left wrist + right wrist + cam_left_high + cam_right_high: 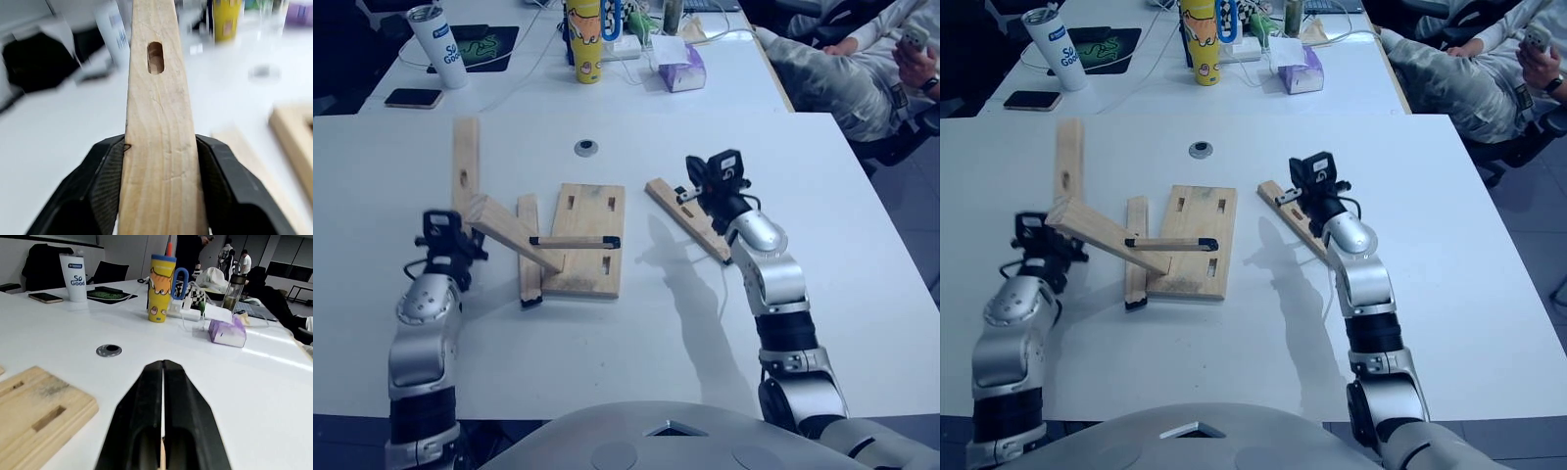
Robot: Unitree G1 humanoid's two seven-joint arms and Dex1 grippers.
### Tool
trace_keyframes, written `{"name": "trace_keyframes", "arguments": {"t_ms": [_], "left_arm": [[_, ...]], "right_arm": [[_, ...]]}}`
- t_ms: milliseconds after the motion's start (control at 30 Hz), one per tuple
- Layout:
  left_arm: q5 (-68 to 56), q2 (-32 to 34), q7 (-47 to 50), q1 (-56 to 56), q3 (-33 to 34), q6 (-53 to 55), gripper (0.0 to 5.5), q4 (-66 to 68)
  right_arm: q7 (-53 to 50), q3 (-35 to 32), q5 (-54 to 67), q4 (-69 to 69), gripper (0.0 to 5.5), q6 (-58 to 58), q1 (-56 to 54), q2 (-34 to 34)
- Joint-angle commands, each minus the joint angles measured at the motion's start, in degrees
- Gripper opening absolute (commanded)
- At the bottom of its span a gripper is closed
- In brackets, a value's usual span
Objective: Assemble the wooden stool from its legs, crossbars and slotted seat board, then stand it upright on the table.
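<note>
Left wrist view: my left gripper clamps a leg pointing straight up the picture; my right gripper is closed.

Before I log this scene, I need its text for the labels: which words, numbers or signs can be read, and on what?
White tumbler: brand lettering in two lines, not quoted here.
Yellow cup: a cartoon picture, no words readable.
Tissue box: any print too small to read.
Seat board and the other wooden parts: no text.
</note>
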Motion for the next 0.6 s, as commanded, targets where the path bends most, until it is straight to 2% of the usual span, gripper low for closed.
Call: {"name": "trace_keyframes", "arguments": {"t_ms": [33, 133, 233, 300, 467, 600], "left_arm": [[-0.84, 3.81, -1.91, -8.78, 1.55, -6.18, 2.06, -4.67], [-3.86, 6.09, -5.88, -13.7, 0.78, -7.56, 2.06, -8.89], [-6.06, 9.05, -11.88, -16.62, -1.62, -9.06, 2.06, -11.05], [-7.47, 9.94, -14.59, -18.31, -2.87, -8.97, 2.06, -11.39], [-10.82, 10.79, -18.73, -20.89, -4.71, -6.81, 2.06, -13.41], [-13.11, 11.92, -21.62, -21.55, -5.72, -4.99, 2.06, -14.06]], "right_arm": [[2.07, -4.04, 7.29, -2.87, 0.0, 6.0, -7.94, 0.19], [4.16, -7.65, 18.41, -7.29, 0.0, 15.4, -13.92, 1.22], [0.54, -15.93, 43.07, -10.39, 0.0, 32.93, -21.28, 4.43], [-4.89, -20.22, 58.81, -8.64, 0.0, 39.33, -25.08, 5.45], [-10.56, -20.41, 72.23, -9.07, 0.52, 41.74, -26.6, 4.67], [-16.71, -19.15, 80.83, -9.59, 1.2, 40.82, -27.14, 5.1]]}}
